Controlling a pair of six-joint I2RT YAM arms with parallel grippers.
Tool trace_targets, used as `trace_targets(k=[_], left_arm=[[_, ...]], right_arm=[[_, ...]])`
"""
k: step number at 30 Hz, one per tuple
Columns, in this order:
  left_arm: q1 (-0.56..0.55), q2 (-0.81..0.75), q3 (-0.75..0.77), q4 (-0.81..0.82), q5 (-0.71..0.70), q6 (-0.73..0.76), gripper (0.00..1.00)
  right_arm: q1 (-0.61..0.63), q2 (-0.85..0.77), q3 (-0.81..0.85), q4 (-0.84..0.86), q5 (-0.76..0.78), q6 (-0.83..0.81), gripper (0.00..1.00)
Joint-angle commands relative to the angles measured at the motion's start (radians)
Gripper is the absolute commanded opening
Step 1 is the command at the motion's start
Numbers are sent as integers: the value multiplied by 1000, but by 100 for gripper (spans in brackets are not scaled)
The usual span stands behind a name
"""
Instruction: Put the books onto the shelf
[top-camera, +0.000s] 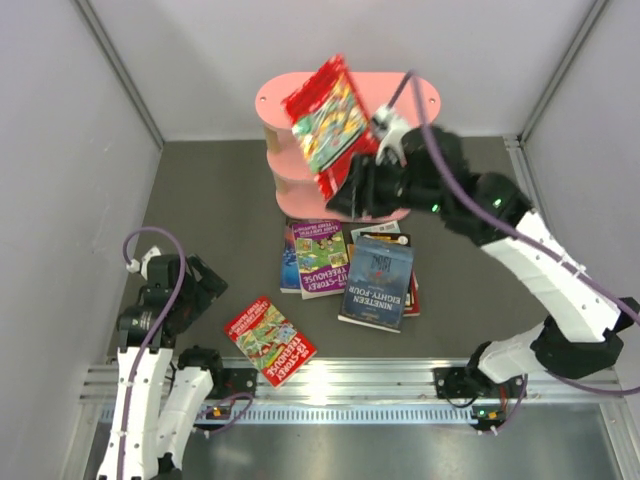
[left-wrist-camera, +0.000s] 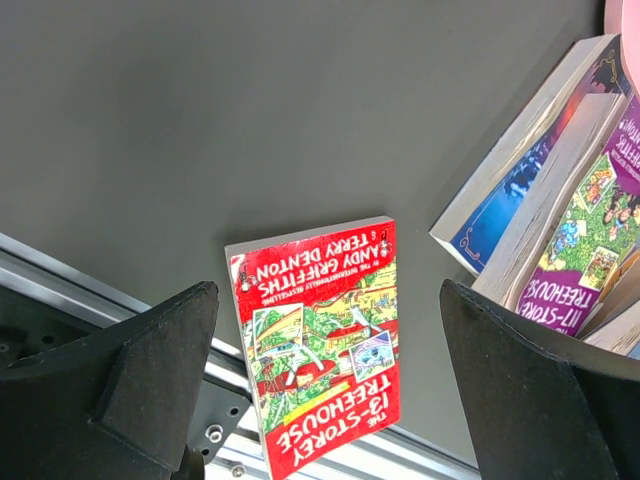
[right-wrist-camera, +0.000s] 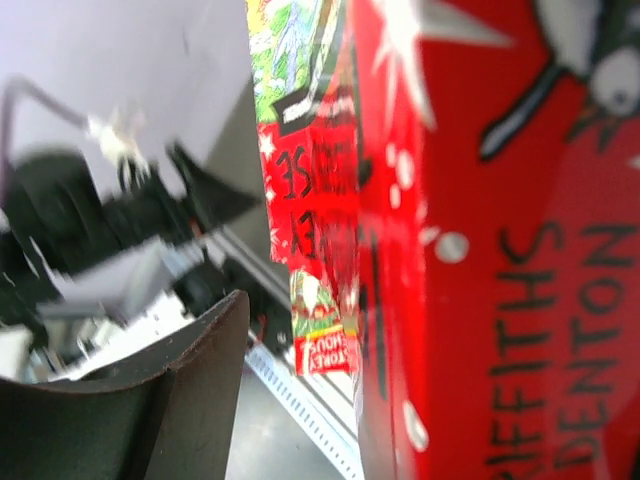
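One red Treehouse book (top-camera: 328, 120) clamped in my right hand (top-camera: 352, 182), tilted over the pink shelf (top-camera: 272, 100): placing step. Next, I reckon, level it onto a tier and release. Left hand (top-camera: 195, 285) gapes near another red copy (top-camera: 270, 340) on worktop (top-camera: 200, 190).

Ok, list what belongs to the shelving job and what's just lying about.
Job: red cartoon paperback, held aloft; red 13-Storey Treehouse paperback; purple-green paperback; dark blue Nineteen Eighty-Four paperback; pink oval three-tier shelf.
Idle: silver metal rail; purple cable.
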Motion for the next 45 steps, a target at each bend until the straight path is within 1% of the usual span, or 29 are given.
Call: trace_targets(k=[1, 2, 3, 4, 5, 6, 7, 8, 9, 10, 11, 12, 13, 14, 15, 16, 17, 18, 19, 20, 21, 23, 26, 29, 30, 32, 34, 35, 45], left_arm=[[3, -1, 4, 47, 8, -4, 97], [3, -1, 1, 49, 9, -6, 97], [3, -1, -1, 50, 9, -7, 97], [3, -1, -2, 52, 14, -9, 97], [3, 1, -2, 55, 14, -7, 97], [3, 7, 5, 55, 8, -7, 97], [3, 10, 13, 50, -1, -1, 97], [3, 13, 20, 44, -20, 2, 97], [3, 19, 36, 41, -23, 5, 97], [3, 22, 42, 41, -26, 14, 97], [3, 22, 47, 38, -28, 16, 97], [3, 28, 57, 32, -29, 17, 97], [3, 28, 60, 26, -32, 20, 97], [3, 27, 65, 20, -35, 21, 97], [3, 21, 68, 15, -40, 22, 97], [3, 16, 67, 7, -44, 24, 97], [3, 5, 65, 3, -51, 24, 97], [3, 1, 65, -3, -64, 25, 97], [3, -4, 64, -6, -69, 25, 97], [3, -10, 62, -11, -72, 25, 97], [3, -12, 60, -11, -72, 24, 97], [3, -12, 60, -8, -72, 16, 97], [3, -3, 60, -2, -72, 8, 97], [3, 10, 67, 1, -77, 4, 97], [3, 10, 67, 4, -80, 4, 97], [3, 10, 68, 3, -83, 1, 97], [3, 8, 68, 1, -86, -4, 97], [3, 7, 67, 1, -89, -4, 97], [3, 4, 83, -14, -97, -18, 97]], right_arm=[[-198, 29, 241, 23, -101, -21, 0], [-230, 53, 289, 20, -127, -17, 0], [-262, 78, 332, 20, -185, -9, 0], [-325, 125, 398, 22, -216, 0, 0], [-355, 145, 418, 26, -244, 11, 0], [-385, 161, 428, 58, -310, 47, 0], [-414, 179, 414, 84, -339, 71, 0], [-466, 182, 394, 113, -368, 95, 0], [-491, 184, 370, 197, -434, 155, 0], [-538, 181, 312, 239, -465, 189, 0], [-560, 178, 278, 294, -500, 225, 0], [-583, 175, 245, 342, -567, 300, 0], [-602, 169, 184, 438, -595, 339, 0], [-640, 161, 149, 491, -624, 376, 0], [-661, 155, 115, 540, -669, 453, 0], [-683, 137, 45, 595, -683, 491, 0], [-726, 127, 9, 693, -707, 529, 0], [-749, 120, -23, 757, -721, 617, 0], [-767, 113, -83, 813, -738, 662, 0], [-804, 116, -101, 909, -770, 701, 0], [-818, 121, -114, 937, -784, 760, 0], [-852, 138, -126, 992, -812, 799, 0], [-876, 182, -129, 1048, -891, 884, 0], [-886, 210, -151, 1143, -957, 979, 0], [-887, 215, -161, 1214, -977, 1041, 0], [-886, 215, -197, 1279, -1000, 1136, 0], [-886, 204, -241, 1360, -1007, 1184, 0], [-886, 199, -253, 1371, -1007, 1207, 0], [-887, 189, -359, 1425, -967, 1224, 0]])
